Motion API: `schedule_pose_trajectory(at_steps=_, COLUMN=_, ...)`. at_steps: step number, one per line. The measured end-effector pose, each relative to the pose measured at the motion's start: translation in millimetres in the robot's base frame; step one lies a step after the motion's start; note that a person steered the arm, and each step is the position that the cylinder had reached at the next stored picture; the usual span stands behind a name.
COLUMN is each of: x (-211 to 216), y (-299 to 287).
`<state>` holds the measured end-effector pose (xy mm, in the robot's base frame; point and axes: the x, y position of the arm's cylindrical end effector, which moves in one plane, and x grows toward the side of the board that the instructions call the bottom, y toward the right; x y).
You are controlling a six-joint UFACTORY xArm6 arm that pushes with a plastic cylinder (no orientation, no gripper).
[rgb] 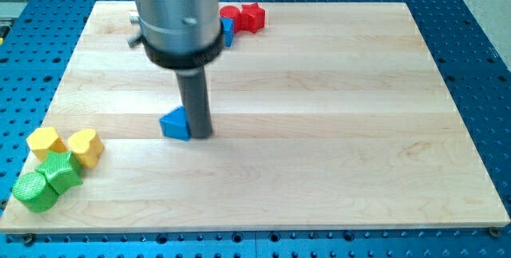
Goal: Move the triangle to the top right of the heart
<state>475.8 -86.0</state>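
A blue triangle block [174, 124] lies left of the board's middle. My tip [200, 136] stands right against the triangle's right side, touching it. A yellow heart block [85, 146] sits near the board's left edge, well to the left of the triangle and slightly lower. The rod and its grey mount [177, 10] hide part of the board's top left.
A yellow hexagon block [45, 140], a green star-like block [61, 171] and a green cylinder [35, 190] cluster by the heart at the lower left. A red cylinder [230, 13], a red star block [252, 17] and a partly hidden blue block [227, 30] sit at the top edge.
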Motion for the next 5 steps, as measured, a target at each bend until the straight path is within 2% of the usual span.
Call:
schedule_pose_trajectory(at_steps=1, x=24, y=3)
schedule_pose_trajectory(at_steps=2, x=-9, y=-36)
schedule_pose_trajectory(at_steps=3, x=-59, y=-90)
schedule_pose_trajectory(at_steps=5, x=-13, y=-73)
